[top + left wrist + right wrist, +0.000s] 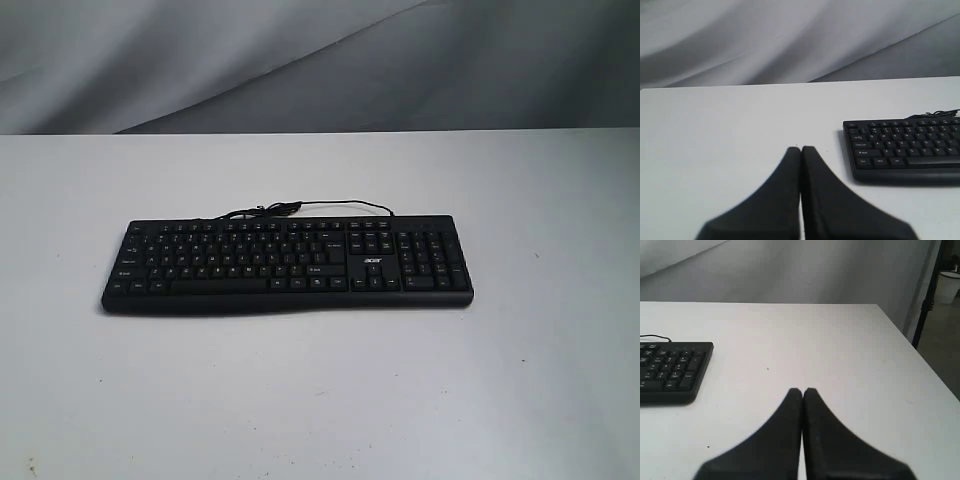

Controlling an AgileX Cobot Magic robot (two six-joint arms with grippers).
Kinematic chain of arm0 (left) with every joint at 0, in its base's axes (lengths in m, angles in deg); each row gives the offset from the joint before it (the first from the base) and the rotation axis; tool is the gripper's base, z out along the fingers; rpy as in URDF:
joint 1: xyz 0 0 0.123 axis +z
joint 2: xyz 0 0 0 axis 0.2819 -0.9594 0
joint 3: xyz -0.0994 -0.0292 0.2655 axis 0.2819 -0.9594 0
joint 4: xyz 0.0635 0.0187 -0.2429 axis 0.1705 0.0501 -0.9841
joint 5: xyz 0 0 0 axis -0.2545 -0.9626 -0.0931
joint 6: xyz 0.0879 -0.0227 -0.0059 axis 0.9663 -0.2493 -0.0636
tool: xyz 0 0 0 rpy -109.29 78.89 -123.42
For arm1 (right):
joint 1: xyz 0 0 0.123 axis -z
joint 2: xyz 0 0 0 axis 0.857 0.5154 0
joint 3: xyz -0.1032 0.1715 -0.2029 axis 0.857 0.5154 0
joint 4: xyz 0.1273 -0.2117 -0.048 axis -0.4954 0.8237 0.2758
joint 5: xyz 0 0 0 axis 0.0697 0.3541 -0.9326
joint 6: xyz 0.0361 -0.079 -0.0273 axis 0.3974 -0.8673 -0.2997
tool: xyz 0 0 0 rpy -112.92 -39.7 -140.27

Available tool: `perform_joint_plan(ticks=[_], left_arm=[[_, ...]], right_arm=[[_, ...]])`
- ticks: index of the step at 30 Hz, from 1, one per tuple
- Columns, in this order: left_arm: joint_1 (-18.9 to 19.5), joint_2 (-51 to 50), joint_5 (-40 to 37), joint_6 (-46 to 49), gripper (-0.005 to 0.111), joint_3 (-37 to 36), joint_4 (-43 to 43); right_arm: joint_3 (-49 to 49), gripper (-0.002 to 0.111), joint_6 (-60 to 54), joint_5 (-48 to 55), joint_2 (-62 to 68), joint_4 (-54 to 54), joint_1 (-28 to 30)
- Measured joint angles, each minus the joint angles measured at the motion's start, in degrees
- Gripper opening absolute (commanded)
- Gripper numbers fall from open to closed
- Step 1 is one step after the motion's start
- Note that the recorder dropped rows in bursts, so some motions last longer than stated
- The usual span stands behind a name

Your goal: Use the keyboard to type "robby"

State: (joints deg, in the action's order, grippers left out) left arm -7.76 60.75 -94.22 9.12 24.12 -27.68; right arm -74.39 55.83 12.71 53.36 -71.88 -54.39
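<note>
The black keyboard (287,264) lies flat in the middle of the white table, number pad to the right, its thin cable (300,208) looping behind it. Neither arm shows in the exterior view. In the left wrist view my left gripper (801,148) is shut with nothing in it, over bare table beside the keyboard's (905,150) Ctrl-key end. In the right wrist view my right gripper (802,390) is likewise shut and holds nothing, off the keyboard's (671,371) number-pad end.
The white table (320,400) is backed by a grey cloth (300,60). Its edge (920,357) drops off beyond the right gripper, with a dark stand pole (926,295) and a white bin (949,286) on the floor there.
</note>
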Motion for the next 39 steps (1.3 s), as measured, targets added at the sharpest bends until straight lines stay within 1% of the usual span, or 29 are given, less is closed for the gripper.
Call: perform_joint_plan(ticks=[10,12,14,17,20,24,26,28,29,31,34,36,39], left_arm=[[0.0,0.0,0.0,0.0,0.001,0.0,0.0],[0.0,0.0,0.0,0.0,0.001,0.0,0.0],[0.0,0.0,0.0,0.0,0.001,0.0,0.0],[0.0,0.0,0.0,0.0,0.001,0.0,0.0],[0.0,0.0,0.0,0.0,0.001,0.0,0.0],[0.0,0.0,0.0,0.0,0.001,0.0,0.0],[0.0,0.0,0.0,0.0,0.001,0.0,0.0],[0.0,0.0,0.0,0.0,0.001,0.0,0.0],[0.0,0.0,0.0,0.0,0.001,0.0,0.0],[0.0,0.0,0.0,0.0,0.001,0.0,0.0],[0.0,0.0,0.0,0.0,0.001,0.0,0.0],[0.0,0.0,0.0,0.0,0.001,0.0,0.0],[0.0,0.0,0.0,0.0,0.001,0.0,0.0]], right_arm=[[0.0,0.000,0.0,0.0,0.0,0.0,0.0],[0.0,0.000,0.0,-2.2,0.0,0.8,0.0],[0.0,0.000,0.0,-9.1,0.0,0.3,0.0],[0.0,0.000,0.0,-22.8,0.0,-1.8,0.0],[0.0,0.000,0.0,-33.4,0.0,-2.6,0.0],[0.0,0.000,0.5,-44.7,-0.1,-3.4,0.0],[0.0,0.000,5.0,-51.8,-0.2,-4.1,0.0],[0.0,0.000,12.5,-58.2,-0.2,-4.1,0.0],[-0.6,0.000,15.2,-59.6,-0.2,-4.1,0.0],[-4.1,0.000,18.7,-57.6,0.4,-3.0,0.0],[-16.2,0.000,27.5,-47.9,7.0,3.9,0.0],[-24.1,0.000,36.3,-41.2,13.6,12.3,0.0],[-35.8,0.000,53.6,-36.3,25.9,32.4,0.0]])
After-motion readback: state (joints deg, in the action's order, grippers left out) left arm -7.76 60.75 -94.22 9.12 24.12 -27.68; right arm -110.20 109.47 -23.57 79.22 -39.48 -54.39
